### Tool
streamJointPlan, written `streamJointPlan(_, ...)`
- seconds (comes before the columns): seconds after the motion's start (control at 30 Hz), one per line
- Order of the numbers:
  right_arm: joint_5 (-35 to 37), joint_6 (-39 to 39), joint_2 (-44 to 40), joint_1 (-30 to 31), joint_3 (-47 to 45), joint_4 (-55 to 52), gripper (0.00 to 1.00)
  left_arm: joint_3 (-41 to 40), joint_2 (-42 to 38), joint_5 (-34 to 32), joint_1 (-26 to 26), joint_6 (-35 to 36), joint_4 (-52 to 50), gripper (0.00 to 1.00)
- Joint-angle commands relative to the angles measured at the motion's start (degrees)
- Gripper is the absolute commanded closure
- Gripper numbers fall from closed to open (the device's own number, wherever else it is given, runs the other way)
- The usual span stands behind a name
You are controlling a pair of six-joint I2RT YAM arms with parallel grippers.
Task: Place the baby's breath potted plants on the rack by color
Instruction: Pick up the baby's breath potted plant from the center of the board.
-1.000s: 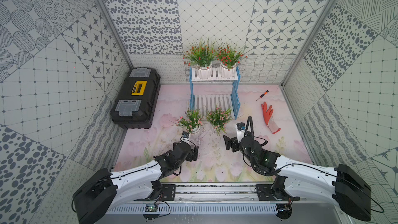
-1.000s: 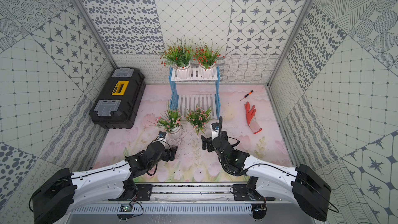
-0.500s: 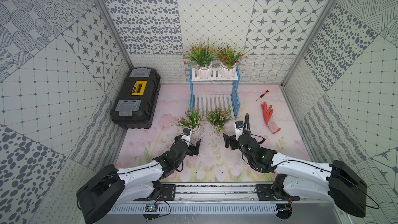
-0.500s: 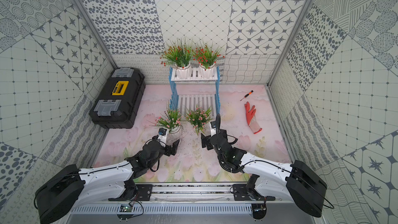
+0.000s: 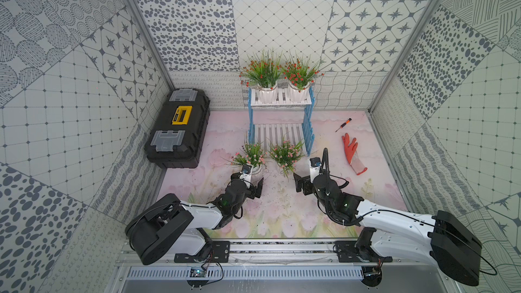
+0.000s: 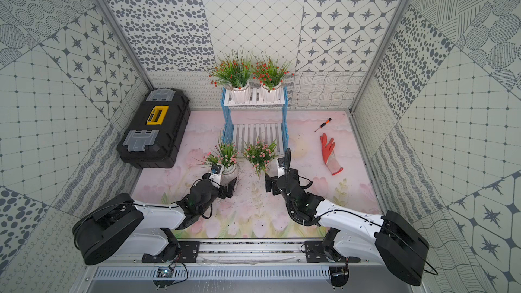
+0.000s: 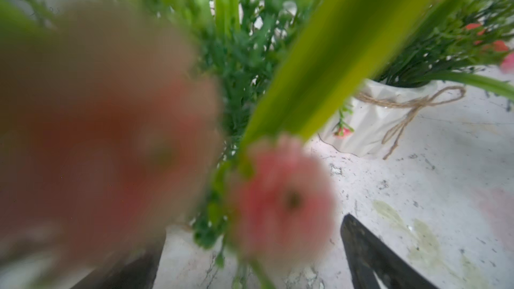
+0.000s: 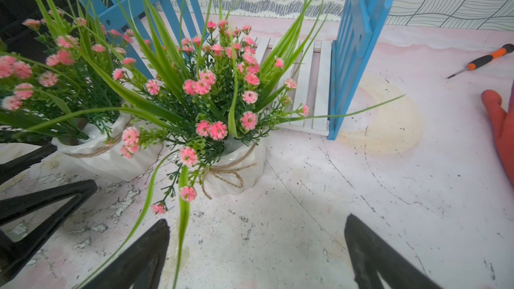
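Well, from my remote seat, w/ 12 o'clock as the far wall: the rack (image 5: pixel 308 128) stood at 12 on the worktop (image 5: pixel 282 209), blue side frames upright. Its top shelf carried both red-orange pots side by side, red plant #1 (image 5: pixel 262 74) toward 9 and red plant #2 (image 5: pixel 299 73) toward 3, leaves meeting in the middle.

The pink ones sat on the worktop, just at 6 of the rack's lower shelf: pink plant #1 (image 5: pixel 251 155) toward 9, pink plant #2 (image 5: pixel 286 153) toward 3. Both were upright and close together, w/ foliage nearly touching.

L end effector (image 5: pixel 253 178) was right at pink plant #1's pot, coming from 6. Its jaws were spread wide, tips just reaching the pot. I couldn't tell whether either tip actually touched it. The L wrist cam was mostly blurred petals and leaf blades, w/ the two black fingers far apart.

R end effector (image 8: pixel 250 246) hung just at 6 of pink plant #2, jaws also wide. Only a drooping leaf blade lay between them, and the pot was apart from both fingers.

Elsewhere, the black-and-yellow toolbox (image 5: pixel 177 128) lay at approx. 9–10 by the side wall. The orange glove (image 5: pixel 352 153) lay at 3, w/ a small screwdriver (image 5: pixel 343 124) at 2 just beyond it.
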Motion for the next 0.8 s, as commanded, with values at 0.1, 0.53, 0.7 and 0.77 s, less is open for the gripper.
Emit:
streamJointPlan(0.1,0.58,-0.02,-0.86,-0.55,0.02,1.13,0.02,1.23,6.31,0.07,0.63,3.28,16.03,0.02)
streamJointPlan(0.53,-0.2,-0.04,0.24,-1.22,0.8,1.22,0.02,4.56,7.02,0.86,2.34,4.66,13.36,0.01)
streamJointPlan(0.7,-0.65,0.18,0.89,-1.41,0.86,1.25,0.02,5.08,8.76,1.92,3.7,4.59,15.04,0.02)
streamJointPlan(0.77,-0.74,0.3,1.06,-1.48,0.94,1.19,0.02,5.76,9.58,2.27,3.79,4.97,14.92,0.02)
